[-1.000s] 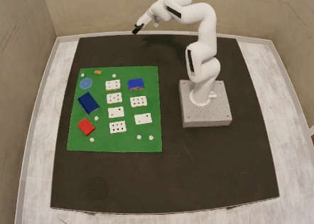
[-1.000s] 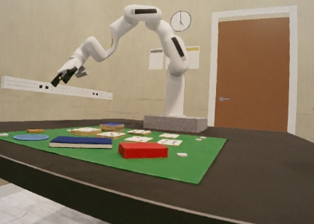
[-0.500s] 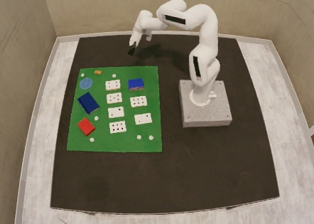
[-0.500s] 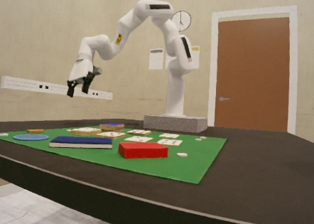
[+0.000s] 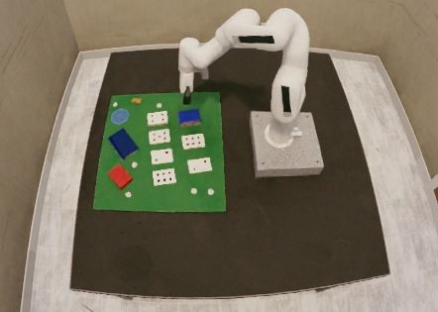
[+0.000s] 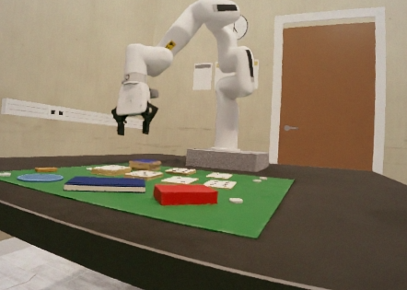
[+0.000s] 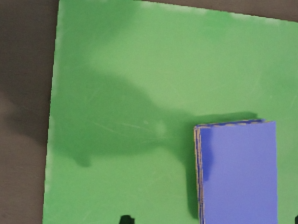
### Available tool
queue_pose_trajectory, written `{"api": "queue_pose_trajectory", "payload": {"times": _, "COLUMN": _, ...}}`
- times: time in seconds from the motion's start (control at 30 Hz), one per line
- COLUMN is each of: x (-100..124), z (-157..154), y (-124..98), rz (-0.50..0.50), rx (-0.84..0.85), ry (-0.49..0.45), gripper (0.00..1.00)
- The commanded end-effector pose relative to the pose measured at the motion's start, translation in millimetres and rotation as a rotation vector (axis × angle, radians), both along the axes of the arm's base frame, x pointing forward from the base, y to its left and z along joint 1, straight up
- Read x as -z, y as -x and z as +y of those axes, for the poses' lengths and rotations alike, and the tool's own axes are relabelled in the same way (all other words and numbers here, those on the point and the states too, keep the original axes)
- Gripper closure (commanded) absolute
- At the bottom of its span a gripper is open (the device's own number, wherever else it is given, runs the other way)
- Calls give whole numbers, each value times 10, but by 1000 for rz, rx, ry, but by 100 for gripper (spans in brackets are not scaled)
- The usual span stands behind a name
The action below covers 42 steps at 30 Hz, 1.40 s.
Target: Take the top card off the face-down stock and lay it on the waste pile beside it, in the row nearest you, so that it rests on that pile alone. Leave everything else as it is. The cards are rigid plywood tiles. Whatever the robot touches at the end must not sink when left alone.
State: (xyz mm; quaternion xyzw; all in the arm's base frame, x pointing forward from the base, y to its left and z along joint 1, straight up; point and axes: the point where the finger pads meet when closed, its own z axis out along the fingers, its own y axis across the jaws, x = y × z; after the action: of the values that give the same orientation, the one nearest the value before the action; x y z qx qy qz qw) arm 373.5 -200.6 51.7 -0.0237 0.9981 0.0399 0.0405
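The tool [image 6: 133, 121] hung wide and held nothing above the green mat [image 5: 213, 147], just off the blue-backed stock [image 5: 189, 117]; a good pickup would call for centring over that stack and pinching only its top card.

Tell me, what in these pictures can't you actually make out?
- Stock: its blue back shows; the wrist view's bottom edge cuts it off, and the card count is unreadable.
- Gripper: hangs open above the mat; only the two fingertips peek into the wrist view.
- Waste pile: pips too blurred to count from the top.
- Small white pieces: too small to identify.
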Motion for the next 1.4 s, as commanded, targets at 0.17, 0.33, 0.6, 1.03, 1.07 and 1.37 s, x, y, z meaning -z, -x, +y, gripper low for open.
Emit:
{"api": "queue_pose_trajectory", "payload": {"times": 0.17, "x": 84, "z": 469, "y": 99, "rz": 74, "rx": -72, "ry": 85, "gripper": 0}}
{"api": "queue_pose_trajectory", "payload": {"times": 0.33, "x": 84, "z": 470, "y": 99, "rz": 74, "rx": -72, "ry": 86, "gripper": 0}}
{"api": "queue_pose_trajectory", "payload": {"times": 0.6, "x": 84, "z": 470, "y": 99, "rz": 75, "rx": -62, "ry": 85, "gripper": 0}}
{"api": "queue_pose_trajectory", "payload": {"times": 1.03, "x": 84, "z": 469, "y": 100, "rz": 86, "rx": 229, "ry": 73, "gripper": 0}}
{"api": "queue_pose_trajectory", "payload": {"times": 1.07, "x": 84, "z": 469, "y": 100, "rz": 86, "rx": 229, "ry": 73, "gripper": 0}}
{"api": "queue_pose_trajectory", "payload": {"times": 1.37, "x": 84, "z": 467, "y": 100, "rz": 102, "rx": 717, "ry": 46, "gripper": 0}}
